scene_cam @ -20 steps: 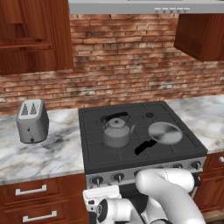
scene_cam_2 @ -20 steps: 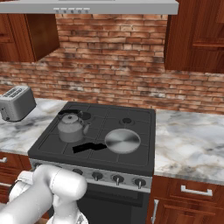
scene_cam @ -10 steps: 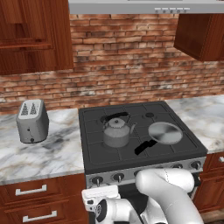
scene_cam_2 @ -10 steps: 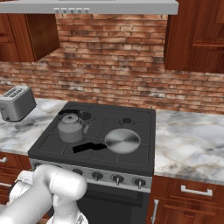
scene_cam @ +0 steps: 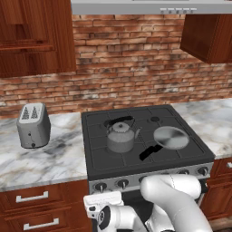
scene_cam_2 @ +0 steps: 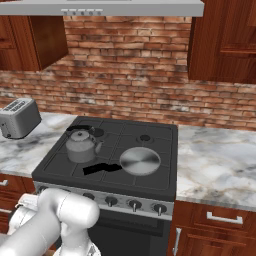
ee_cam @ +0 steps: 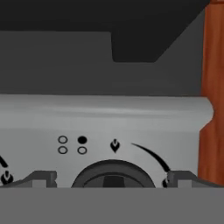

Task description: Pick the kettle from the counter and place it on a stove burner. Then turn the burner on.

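Left of the stove (scene_cam: 149, 167) the toaster (scene_cam: 33, 125) sits alone on the marble table (scene_cam: 41, 158), and the kettle (scene_cam: 120, 137) already stands on the stove's front-left burner, with an open pan (scene_cam: 171, 137) on the burner to its right, so the placing looks done and only the burner switch is left. Down at the stove's front panel, the gripper (ee_cam: 113, 181) faces a knob (ee_cam: 113, 175) at the panel's left end, its fingers (ee_cam: 39, 178) spread wide on either side, holding nothing and not yet clamped on it.
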